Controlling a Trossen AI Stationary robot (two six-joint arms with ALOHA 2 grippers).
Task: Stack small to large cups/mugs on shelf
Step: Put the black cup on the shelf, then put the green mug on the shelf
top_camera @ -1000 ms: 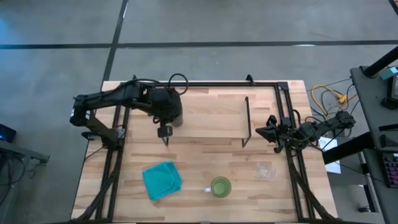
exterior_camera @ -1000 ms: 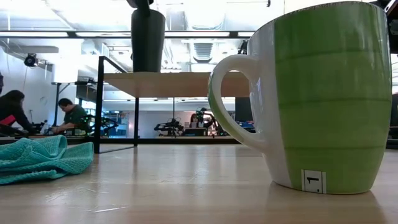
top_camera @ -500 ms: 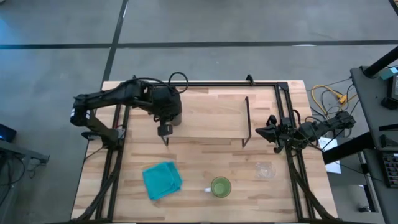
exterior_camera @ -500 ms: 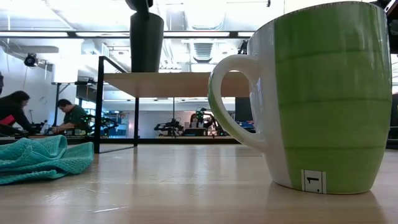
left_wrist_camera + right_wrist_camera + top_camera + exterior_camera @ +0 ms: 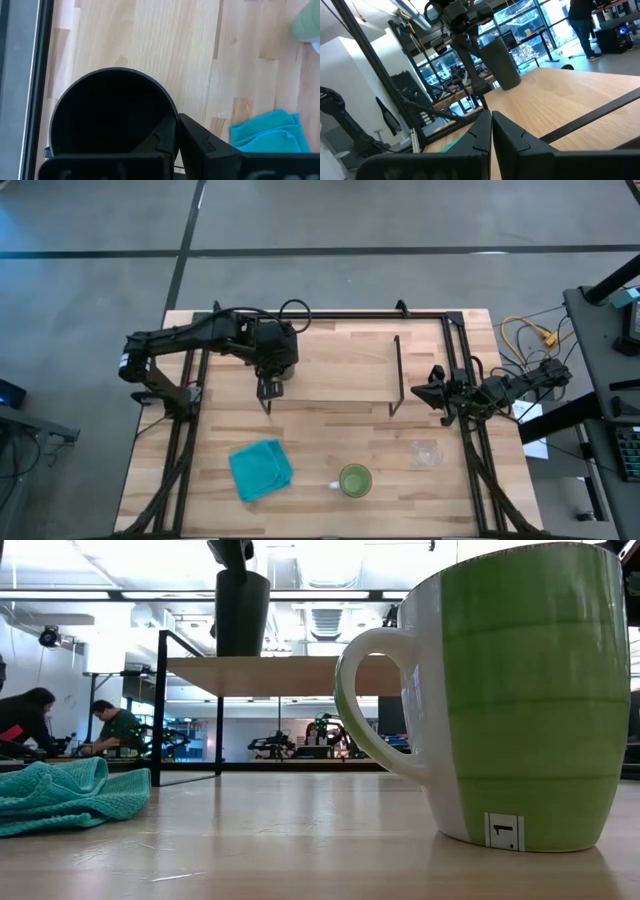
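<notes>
The black cylindrical cup is upright over the left end of the shelf, a light wood board on thin black legs. My left gripper is shut on it from above. The cup's base sits at board level; whether it touches the board I cannot tell. The green mug with the white handle stands near the table's near edge, huge in the low view. The clear glass cup stands to its right. My right gripper waits shut at the table's right edge. My left gripper holds the black cup by its rim, on the side nearest the wrist. One finger is inside the cup and the other is outside the wall. The fingers come from above, pointing down. The cup hangs upright below them.
A teal folded cloth lies near the table's near left part. The shelf board is bare to the right of the cup. Black frame rails run along the table's left, right and far sides. People sit in the room beyond the table.
My left gripper has shifted slightly toward the table's right and far edges and moved down, still shut on the black cup. In the low view the cup's top sits lower than before and a little farther right.
</notes>
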